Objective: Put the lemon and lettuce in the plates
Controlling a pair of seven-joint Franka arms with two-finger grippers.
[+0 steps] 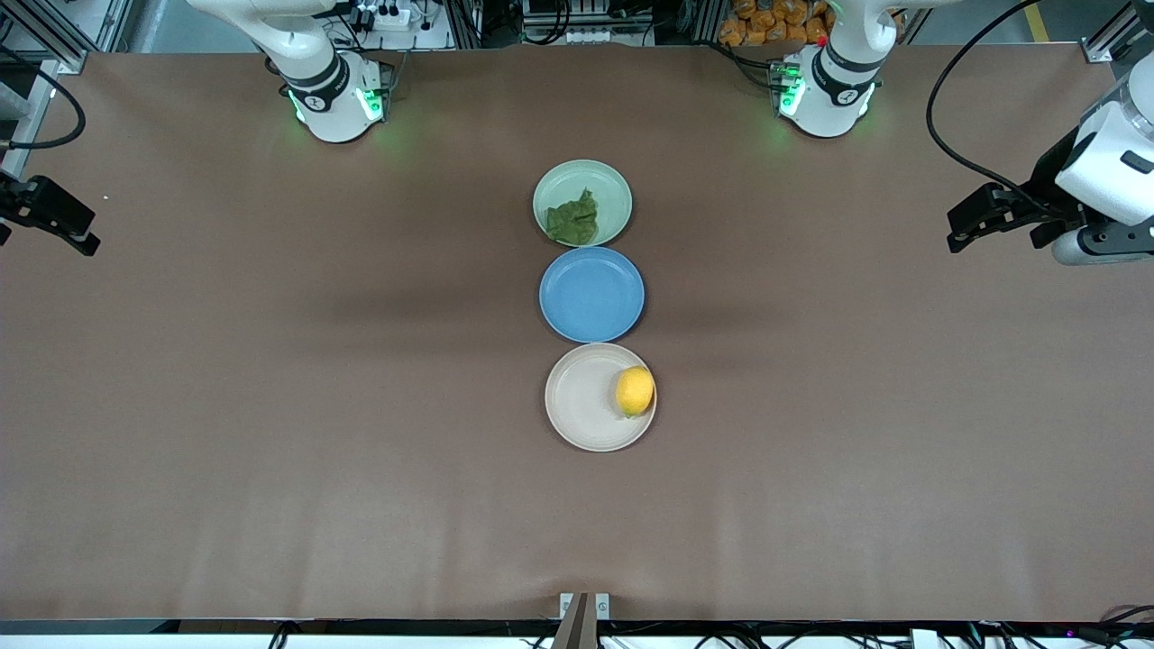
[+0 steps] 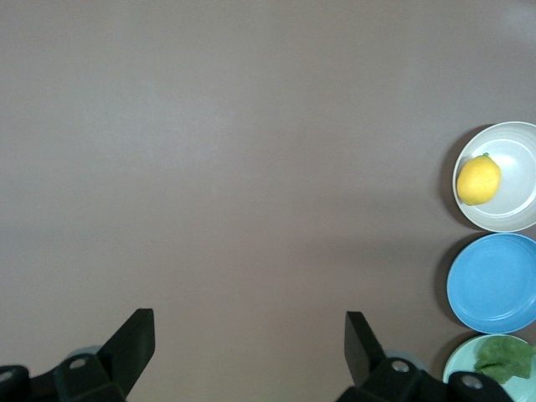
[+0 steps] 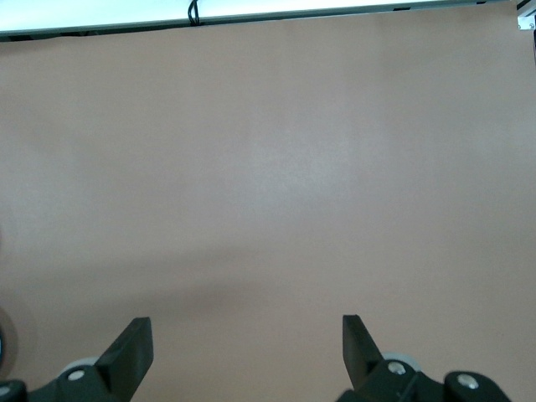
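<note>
The lemon [image 1: 635,391] lies in the beige plate [image 1: 581,397], by its rim toward the left arm's end. The lettuce [image 1: 574,221] lies in the pale green plate [image 1: 606,185], the plate farthest from the front camera. The left wrist view shows the lemon [image 2: 478,179], the beige plate [image 2: 515,180], the lettuce [image 2: 505,358] and the green plate [image 2: 456,364]. My left gripper [image 1: 960,230] [image 2: 249,331] is open and empty over the left arm's end of the table. My right gripper [image 1: 86,236] [image 3: 247,335] is open and empty over the right arm's end.
A blue plate [image 1: 591,295] [image 2: 492,283], with nothing in it, sits between the green and beige plates and touches both. The three plates form a row at the table's middle. The right wrist view shows only brown table and its edge [image 3: 268,17].
</note>
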